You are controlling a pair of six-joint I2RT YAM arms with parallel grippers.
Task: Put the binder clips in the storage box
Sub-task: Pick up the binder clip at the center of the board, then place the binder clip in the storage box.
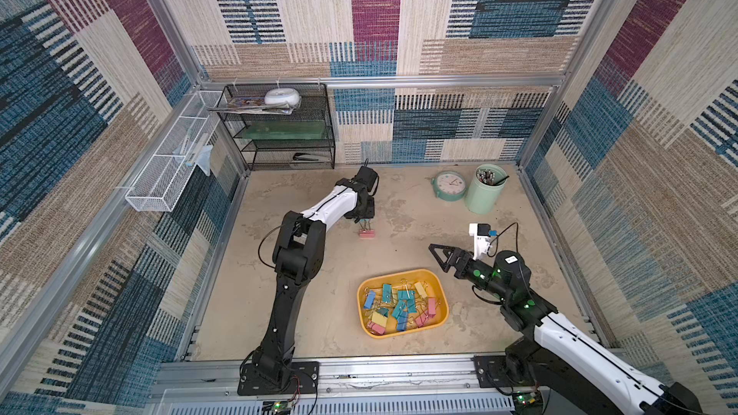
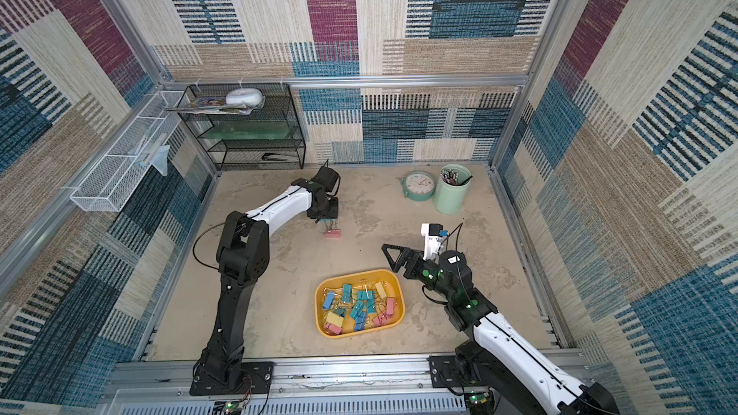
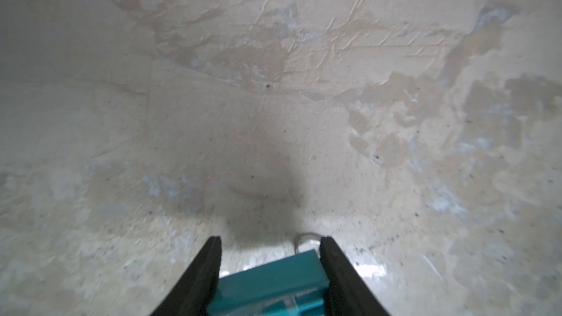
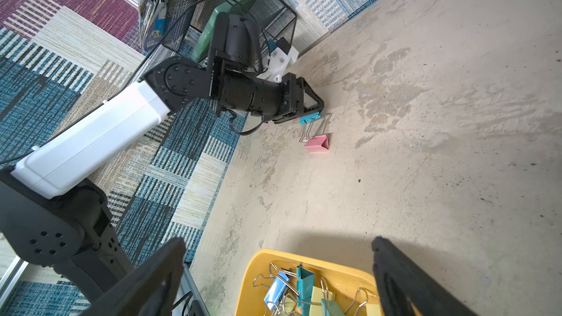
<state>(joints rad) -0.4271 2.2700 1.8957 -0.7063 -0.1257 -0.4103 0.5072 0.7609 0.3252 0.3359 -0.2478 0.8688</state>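
**Stock of the clip job, counted outward from my own fingers**

1. My left pincer (image 3: 271,240): narrowed onto a teal clip (image 3: 273,281). The clip fills the gap from finger to finger, so I judge it gripped. It sits low over the table (image 1: 319,313), beyond the far side of the yellow box (image 1: 403,271) and well apart from it.

2. Pink clip (image 4: 317,145): stands on the table just beside the teal clip, on the side nearer the box. Its wire handles point up toward my fingers. I cannot tell whether those handles touch the teal clip. Not yet collected.

3. My right pincer (image 1: 437,255): wide and holding nothing. It hovers just beside the far right corner of the box, outside the rim.

4. Yellow box: holds a heap of clips (image 1: 401,305) in blue, teal, yellow and pink, with their wire handles crossed over one another. There are a dozen or so, overlapping too much for an exact count. All lie inside the rim.

5. Clock (image 1: 450,185) and green cup (image 1: 484,193): well beyond the far right of the box. Neither belongs to the job.

6. Other loose clips: none that I can find on the table in both top views.

**Tally**
- Done: the great bulk is boxed.
- Outstanding: two pieces.
  - The teal clip has to be carried across to the box and let go.
  - The pink clip has to be picked up and brought after it.
- By my reckoning the job is close to finished.
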